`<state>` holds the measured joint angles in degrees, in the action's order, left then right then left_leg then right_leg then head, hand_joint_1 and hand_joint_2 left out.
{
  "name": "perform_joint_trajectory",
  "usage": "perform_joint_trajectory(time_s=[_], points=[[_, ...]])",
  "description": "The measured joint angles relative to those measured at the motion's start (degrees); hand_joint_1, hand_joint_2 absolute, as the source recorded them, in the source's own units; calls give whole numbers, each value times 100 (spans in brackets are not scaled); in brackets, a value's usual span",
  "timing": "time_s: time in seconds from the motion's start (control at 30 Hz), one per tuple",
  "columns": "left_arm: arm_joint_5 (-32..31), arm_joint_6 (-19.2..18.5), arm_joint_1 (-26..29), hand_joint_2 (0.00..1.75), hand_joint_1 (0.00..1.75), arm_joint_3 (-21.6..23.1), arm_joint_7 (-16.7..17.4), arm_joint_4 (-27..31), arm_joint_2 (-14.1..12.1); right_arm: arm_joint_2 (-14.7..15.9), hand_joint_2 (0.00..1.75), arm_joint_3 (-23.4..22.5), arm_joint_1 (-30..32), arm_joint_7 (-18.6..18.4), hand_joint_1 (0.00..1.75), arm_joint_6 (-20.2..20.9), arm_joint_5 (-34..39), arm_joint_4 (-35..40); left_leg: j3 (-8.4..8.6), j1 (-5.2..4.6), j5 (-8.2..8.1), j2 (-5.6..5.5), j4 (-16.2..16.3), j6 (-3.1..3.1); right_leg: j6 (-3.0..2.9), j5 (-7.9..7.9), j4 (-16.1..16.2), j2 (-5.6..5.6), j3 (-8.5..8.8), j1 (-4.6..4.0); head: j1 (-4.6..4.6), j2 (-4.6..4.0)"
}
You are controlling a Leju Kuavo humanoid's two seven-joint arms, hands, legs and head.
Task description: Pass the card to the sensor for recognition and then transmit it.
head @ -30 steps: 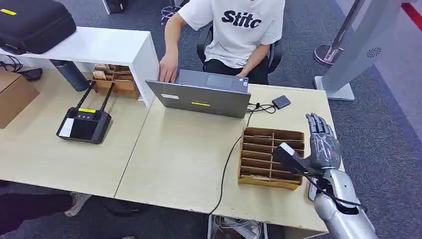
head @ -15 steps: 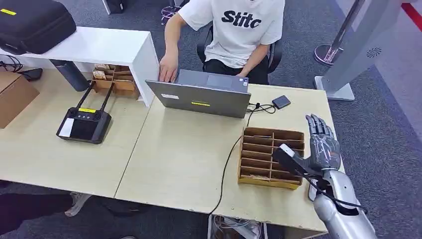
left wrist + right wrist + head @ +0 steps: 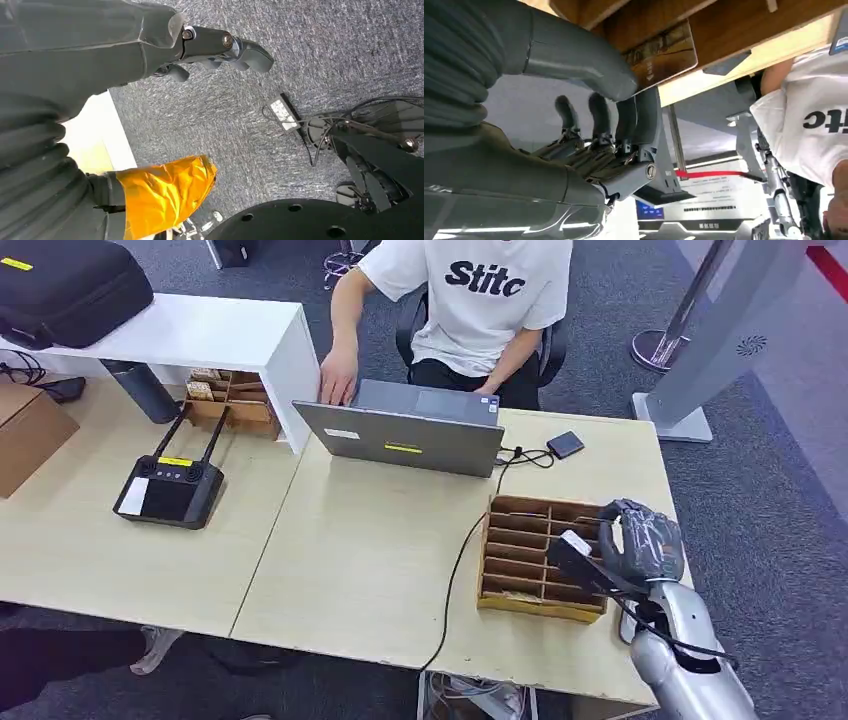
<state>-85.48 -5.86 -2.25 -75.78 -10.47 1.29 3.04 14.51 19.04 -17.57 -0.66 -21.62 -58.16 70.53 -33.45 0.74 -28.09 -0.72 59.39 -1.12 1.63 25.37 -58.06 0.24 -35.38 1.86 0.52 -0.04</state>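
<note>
We are looking at the right hand [image 3: 640,540], which is curling its fingers over the right end of the brown wooden slotted card rack [image 3: 545,555] sitting at about 4 o'clock on the pale wooden desk [image 3: 350,550]. In the right wrist view the thick grey thumb [image 3: 589,70] and the darker fingers [image 3: 639,117] are closing on a brown printed card [image 3: 664,52] standing in the rack, thumb on one face and fingers on the other. We judge this a pinch taking hold; the card is not yet lifted clear of its slot.

The rack is holding cards on edge, presumably so that a thumb and finger can reach both faces.

The small dark square sensor pad [image 3: 565,444] is lying at roughly 2 to 3 o'clock, cabled, beside the open grey laptop [image 3: 405,435] at which a person in a white T-shirt [image 3: 480,295] is sitting. It is within the right arm's reach, which likely explains why this arm is working.

The left hand [image 3: 220,47] is hanging over grey carpet, fingers open and empty.

Next we are expecting a straight pull out of the slot.
</note>
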Motion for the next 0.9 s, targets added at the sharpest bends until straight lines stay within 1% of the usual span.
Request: perform_joint_trajectory(time_s=[0.7,0.9], points=[[0,-13,3,175,0,2,-33,0,0,-33,175,4,-56,48,175,-39,157,2,-2,0,0,-1,0,0,0,0,0,0,1,0,0,0],[0,-17,4,175,0,2,-48,0,-2,-39,175,0,-93,87,175,-304,175,101,-1,0,0,0,0,0,0,0,-1,0,0,0,0,0]])
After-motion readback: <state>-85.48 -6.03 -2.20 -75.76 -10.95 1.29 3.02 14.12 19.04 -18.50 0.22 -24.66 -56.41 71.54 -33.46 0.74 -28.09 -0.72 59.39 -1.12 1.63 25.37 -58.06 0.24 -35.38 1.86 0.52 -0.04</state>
